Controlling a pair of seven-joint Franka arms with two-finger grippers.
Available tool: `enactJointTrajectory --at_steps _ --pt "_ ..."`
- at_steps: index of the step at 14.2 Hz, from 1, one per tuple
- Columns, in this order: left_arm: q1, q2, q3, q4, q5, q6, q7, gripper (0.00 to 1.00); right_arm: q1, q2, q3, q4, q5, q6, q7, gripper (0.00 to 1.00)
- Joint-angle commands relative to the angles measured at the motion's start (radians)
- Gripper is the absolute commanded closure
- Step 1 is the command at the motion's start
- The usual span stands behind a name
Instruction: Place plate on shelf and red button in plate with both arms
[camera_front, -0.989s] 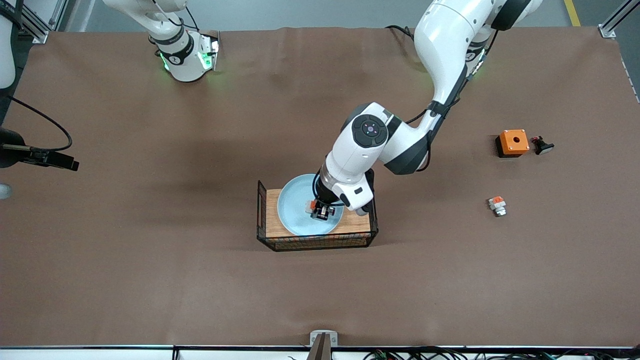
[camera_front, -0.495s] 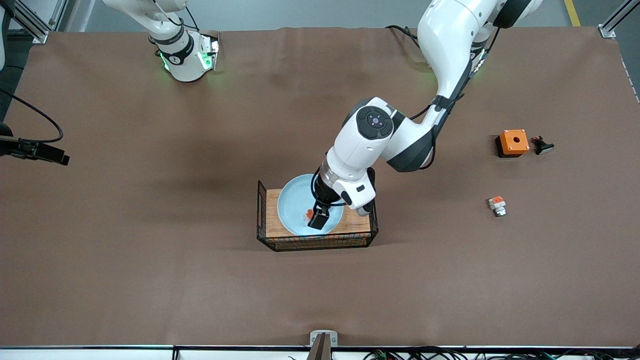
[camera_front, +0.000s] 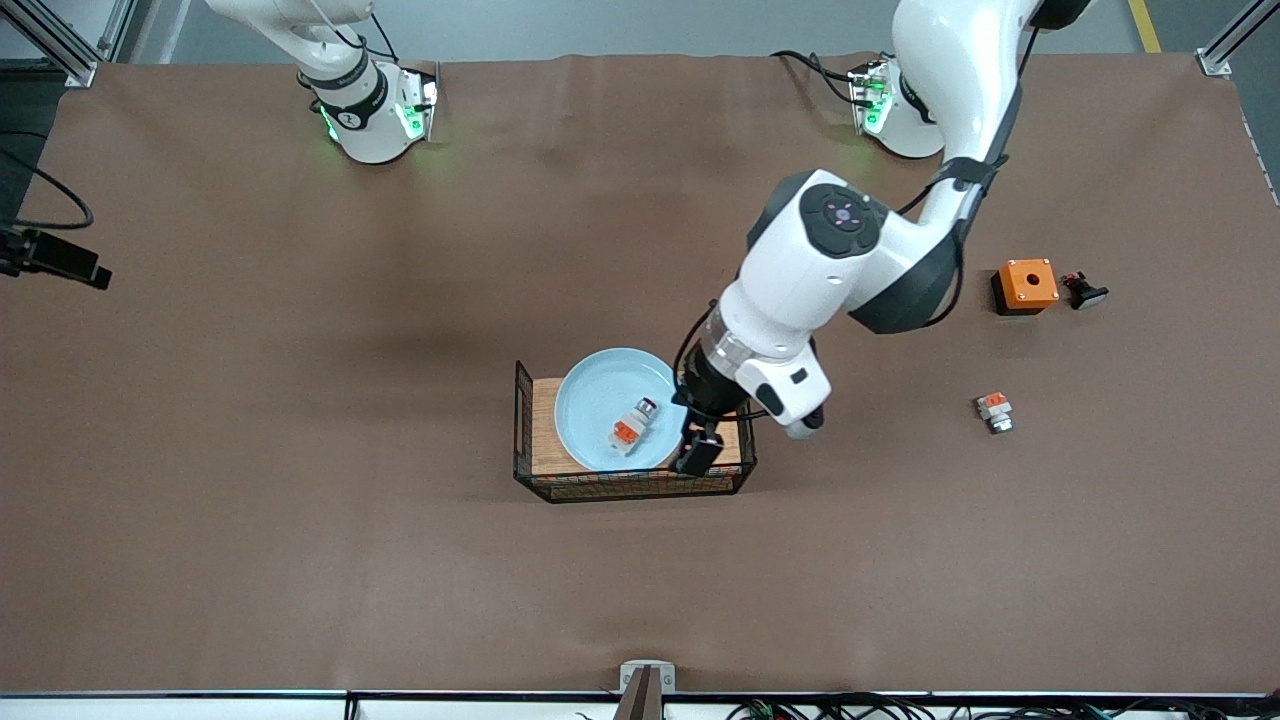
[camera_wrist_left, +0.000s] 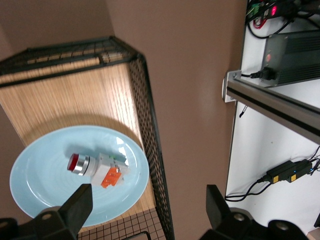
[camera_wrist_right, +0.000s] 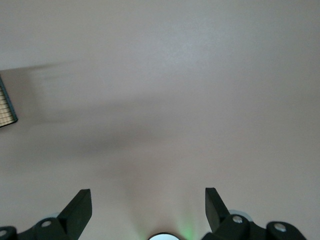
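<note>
1. One red button (camera_front: 630, 427) lies on the plate (camera_front: 590, 400), inside the wire basket (camera_front: 530, 485).
2. Left gripper (camera_front: 698, 452) hangs over the basket's edge, fingers wide, holding nothing.
3. Right gripper (camera_wrist_right: 149, 210) is rising, wide open and empty.

Brown mat (camera_front: 300, 520) is covering the whole bench, creasing slightly along the robots' edge. Aluminium frame rails (camera_front: 1228, 45) are showing at the corners. Black cables (camera_front: 850, 708) are running along the white edge nearest the front camera. Grey floor (camera_front: 600, 25) is showing above the bench.
</note>
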Motion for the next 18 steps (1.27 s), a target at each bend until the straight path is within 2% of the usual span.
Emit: enactJointTrajectory --at_steps 1,4,9,12,15,18 --pt "0.028 -0.047 -0.003 -0.033 -0.002 -0.039 0.116 0.0 -0.001 -0.126 0.01 -0.149 0.021 0.058 0.004 0.0" --pt "0.076 -0.091 -0.005 -0.082 0.003 -0.072 0.303 0.0 0.016 -0.197 0.014 -0.233 0.02 0.111 0.002 0.0" --pt "0.166 -0.277 -0.007 -0.345 0.004 -0.074 0.855 0.0 0.018 -0.218 0.015 -0.253 -0.005 0.125 -0.01 0.0" --pt "0.247 -0.373 -0.007 -0.46 0.003 -0.08 1.035 0.0 0.038 -0.226 0.015 -0.25 -0.036 0.131 -0.023 0.0" --pt "0.341 -0.415 -0.008 -0.464 -0.005 -0.19 1.173 0.0 0.035 -0.226 0.014 -0.249 -0.036 0.138 -0.088 0.0" --pt "0.456 -0.446 -0.01 -0.453 -0.011 -0.334 1.453 0.0 0.036 -0.232 0.015 -0.249 -0.031 0.135 -0.085 0.0"
